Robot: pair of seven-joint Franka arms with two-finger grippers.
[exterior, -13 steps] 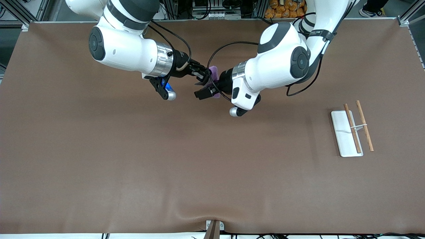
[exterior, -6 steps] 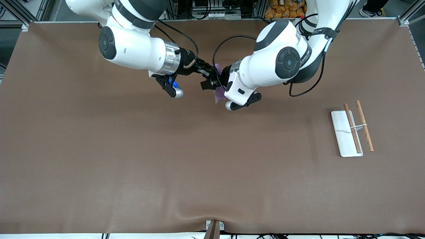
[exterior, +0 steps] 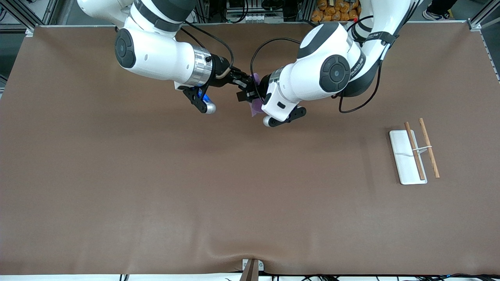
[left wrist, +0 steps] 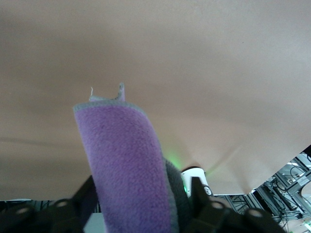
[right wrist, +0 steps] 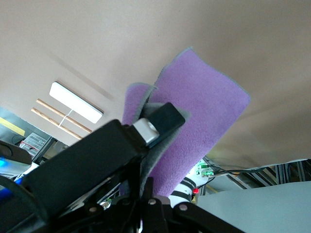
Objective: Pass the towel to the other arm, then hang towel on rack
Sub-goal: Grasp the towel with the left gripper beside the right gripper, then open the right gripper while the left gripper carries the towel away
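Note:
The purple towel (exterior: 256, 110) hangs in the air over the part of the table near the robots' bases, midway between the two arms. My right gripper (exterior: 250, 83) is shut on its upper part (right wrist: 204, 111), and the cloth folds down from the pinch. My left gripper (exterior: 247, 96) meets it from the other arm's end. Its fingers stand on either side of the towel (left wrist: 124, 165), with a sliver of gap at one finger (left wrist: 195, 194). The rack (exterior: 403, 156) stands on the table toward the left arm's end, its two wooden rods (exterior: 415, 151) bare.
The rack's white base (right wrist: 75, 108) also shows in the right wrist view. A small metal bracket (exterior: 252, 267) sits at the table edge nearest the front camera. The brown table cover (exterior: 195, 187) lies mostly flat all around.
Both arms came together over the table. The left gripper slid around the hanging towel and its fingers have narrowed toward the cloth. The right gripper has kept its hold.

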